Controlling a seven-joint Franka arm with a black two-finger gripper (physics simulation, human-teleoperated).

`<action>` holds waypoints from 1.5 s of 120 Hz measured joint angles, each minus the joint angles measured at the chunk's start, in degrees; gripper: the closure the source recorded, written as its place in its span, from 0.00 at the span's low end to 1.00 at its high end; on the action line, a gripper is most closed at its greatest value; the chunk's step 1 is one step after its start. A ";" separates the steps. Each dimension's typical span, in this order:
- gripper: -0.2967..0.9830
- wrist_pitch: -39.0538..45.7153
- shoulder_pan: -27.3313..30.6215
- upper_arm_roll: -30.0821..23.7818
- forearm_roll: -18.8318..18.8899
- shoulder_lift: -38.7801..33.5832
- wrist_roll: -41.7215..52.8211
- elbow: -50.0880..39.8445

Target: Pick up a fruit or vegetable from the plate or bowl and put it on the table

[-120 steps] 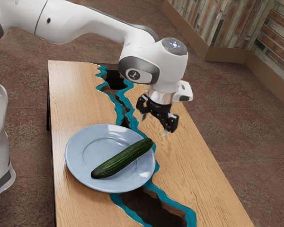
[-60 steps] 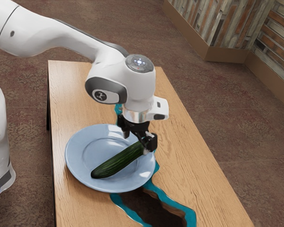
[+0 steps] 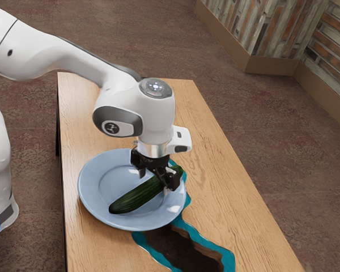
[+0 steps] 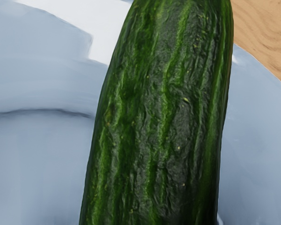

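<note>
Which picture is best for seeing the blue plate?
The exterior view, because nearly all of the plate's round rim shows there, though the gripper and cucumber cover some of the plate. The wrist view shows parts of the plate up close, on both sides of the cucumber.

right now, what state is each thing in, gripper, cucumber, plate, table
gripper: open, low over the plate, fingers straddling the cucumber
cucumber: whole, lying on the plate, one end out over its rim
plate: right side up, flat on the table, holding the cucumber
table: level, with a dark, teal-edged channel in its top
</note>
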 joint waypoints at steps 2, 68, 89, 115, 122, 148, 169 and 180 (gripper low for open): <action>0.24 0.04 0.06 0.00 -0.06 0.07 -0.04 -0.01; 0.25 1.82 1.73 -0.18 -0.26 4.41 -1.17 -0.80; 0.36 2.63 1.61 -0.42 1.47 4.84 -3.17 -0.76; 0.52 2.33 1.22 -1.15 2.03 1.69 -5.38 -1.28; 0.55 2.26 1.18 -1.60 1.88 0.44 -5.79 -1.78; 0.61 2.58 1.42 -2.52 3.03 -1.66 -6.72 -1.34; 0.62 2.90 3.18 -4.23 14.47 4.28 -7.30 9.71; 0.63 3.01 3.74 -4.37 21.38 11.70 -7.46 16.57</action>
